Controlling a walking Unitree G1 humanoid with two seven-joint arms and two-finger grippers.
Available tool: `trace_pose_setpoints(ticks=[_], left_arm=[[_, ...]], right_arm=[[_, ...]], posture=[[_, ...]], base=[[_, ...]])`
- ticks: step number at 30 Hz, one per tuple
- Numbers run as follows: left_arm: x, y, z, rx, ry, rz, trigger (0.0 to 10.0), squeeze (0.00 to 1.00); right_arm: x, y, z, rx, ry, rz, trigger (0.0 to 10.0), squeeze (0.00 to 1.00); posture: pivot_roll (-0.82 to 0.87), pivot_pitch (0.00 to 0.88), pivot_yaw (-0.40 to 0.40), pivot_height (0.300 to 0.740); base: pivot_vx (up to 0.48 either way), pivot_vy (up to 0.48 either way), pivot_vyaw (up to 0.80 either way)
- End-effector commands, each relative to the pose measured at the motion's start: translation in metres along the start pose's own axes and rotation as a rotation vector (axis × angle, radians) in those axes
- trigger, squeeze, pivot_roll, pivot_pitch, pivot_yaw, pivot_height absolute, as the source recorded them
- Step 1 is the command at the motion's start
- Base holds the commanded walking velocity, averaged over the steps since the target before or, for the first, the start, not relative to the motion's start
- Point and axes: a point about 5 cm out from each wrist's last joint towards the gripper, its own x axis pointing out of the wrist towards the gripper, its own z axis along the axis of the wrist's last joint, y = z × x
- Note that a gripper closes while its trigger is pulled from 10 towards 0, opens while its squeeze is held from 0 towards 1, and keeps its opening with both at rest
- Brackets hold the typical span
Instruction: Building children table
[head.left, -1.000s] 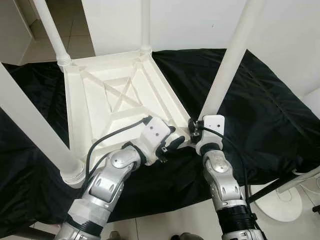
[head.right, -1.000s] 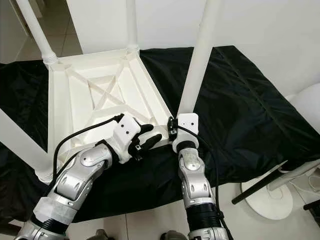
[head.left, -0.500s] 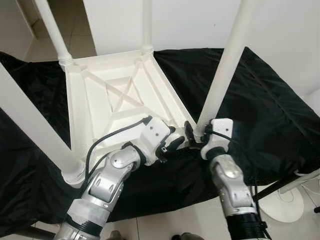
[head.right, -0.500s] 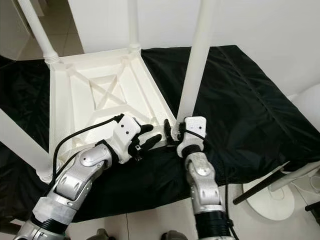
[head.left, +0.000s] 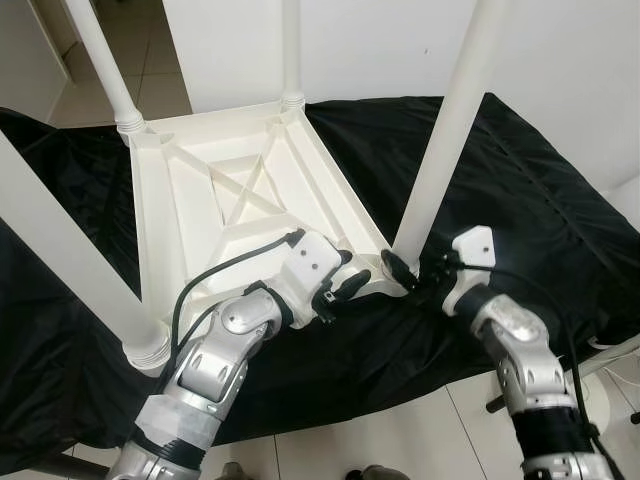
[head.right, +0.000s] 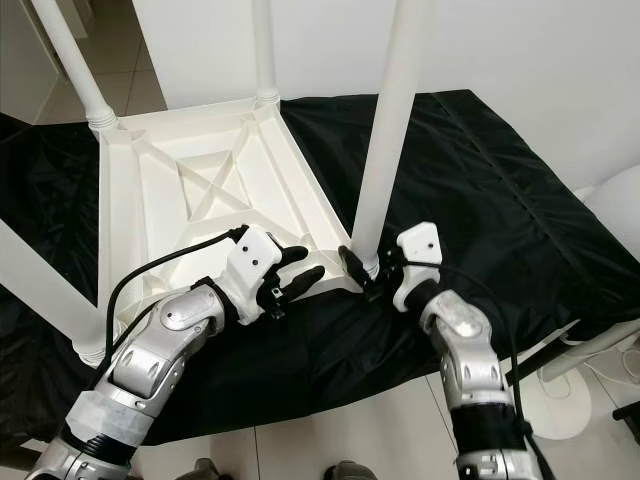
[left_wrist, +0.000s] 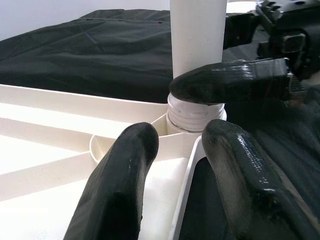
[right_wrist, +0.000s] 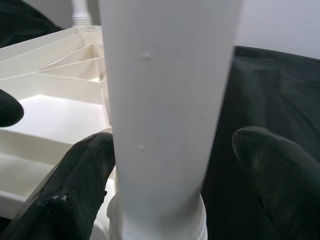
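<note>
Black cloth (head.left: 520, 190) covers the flat surface in front of the robot, and a white wall stands behind it at 12 o'clock. On the cloth lies a white children table (head.left: 210, 190), turned upside down, so its ribbed underside with a cross shape faces up. White legs stick up from its corners. One leg (head.left: 105, 65) rises at about 11 o'clock, another at 12 o'clock, and a fat one (head.left: 60, 250) stands close at 9 o'clock.

The near corner leg (head.left: 450, 120) rises at about 1 o'clock from the corner closest to the robot. It sits in a ribbed white socket (left_wrist: 192, 112) at that corner.

The left end effector (head.left: 350, 285) is at the table's near edge, at about 9 o'clock from that leg's foot. Its black fingers (left_wrist: 125, 185) are spread apart, one on each side of the thin table rim, and they do not seem to squeeze it.

The right end effector (head.left: 412, 276) comes in from 4 o'clock and sits at the very bottom of the near corner leg. Its two fingers (right_wrist: 75, 190) are open wide, with the leg between them. One finger looks to touch the leg, and the other is apart from it.

A white round stand (head.right: 545, 405) rests on the floor at about 4 o'clock.
</note>
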Motion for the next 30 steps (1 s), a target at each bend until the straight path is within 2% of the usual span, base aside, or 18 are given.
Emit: trace_pose_setpoints(ticks=[1,3,5,6,7,8,9,19,20,21,25,30], left_arm=[[0.000,-0.001,0.003,0.007,-0.003,-0.029,10.0,0.00],[0.000,-0.001,0.003,0.007,-0.003,-0.029,10.0,0.00],[0.000,0.000,0.003,0.009,-0.003,-0.029,10.0,0.00],[0.000,0.000,0.003,0.010,-0.003,-0.029,10.0,0.00],[0.000,0.000,0.003,0.010,-0.003,-0.029,10.0,0.00],[0.001,0.000,0.003,0.011,-0.003,-0.029,10.0,0.00],[0.001,0.000,0.003,0.012,-0.003,-0.029,10.0,0.00],[0.000,0.000,0.003,0.022,0.002,-0.027,10.0,0.00],[0.000,0.000,0.003,0.021,0.002,-0.028,10.0,0.00],[0.000,0.000,0.003,0.020,0.002,-0.028,10.0,0.00],[0.001,0.000,0.003,0.019,0.002,-0.029,10.0,0.00],[0.001,-0.002,0.002,0.018,0.003,-0.033,10.0,0.00]], right_arm=[[0.002,0.004,-0.006,0.003,0.015,0.049,10.0,0.00],[0.002,0.004,-0.006,0.003,0.015,0.052,10.0,0.00],[0.012,0.006,-0.010,-0.011,0.040,0.101,10.0,0.00],[0.015,0.007,-0.012,-0.015,0.046,0.115,4.2,0.00],[0.015,0.007,-0.012,-0.015,0.046,0.115,4.2,0.00],[0.017,0.007,-0.013,-0.016,0.051,0.122,2.3,0.00],[0.018,0.007,-0.014,-0.016,0.052,0.128,0.0,0.00],[0.019,0.006,-0.017,-0.001,0.047,0.147,0.0,0.00],[0.019,0.006,-0.019,0.000,0.050,0.138,3.6,0.00],[0.019,0.007,-0.020,-0.001,0.051,0.132,10.0,0.00],[0.019,0.009,-0.021,0.002,0.052,0.112,10.0,0.00],[0.020,0.011,-0.024,0.007,0.067,-0.055,10.0,0.00]], posture=[[-0.09,0.029,0.027,0.740],[-0.09,0.029,0.027,0.740],[-0.09,0.026,0.030,0.740],[-0.09,0.026,0.030,0.740],[-0.09,0.026,0.030,0.740],[-0.09,0.026,0.030,0.740],[-0.09,0.026,0.030,0.740],[-0.08,0.025,0.027,0.740],[-0.08,0.025,0.027,0.740],[-0.08,0.026,0.027,0.740],[-0.08,0.026,0.027,0.740],[-0.09,0.027,0.025,0.740]], base=[[0.000,0.000,0.00],[0.000,0.000,0.00],[0.000,0.000,0.00],[0.000,0.000,0.00],[0.000,0.000,0.00],[0.000,0.000,0.00],[0.000,0.000,0.00],[0.000,0.000,0.00],[0.000,0.000,0.00],[0.000,0.000,0.00],[0.000,0.000,0.00],[0.000,0.000,0.00]])
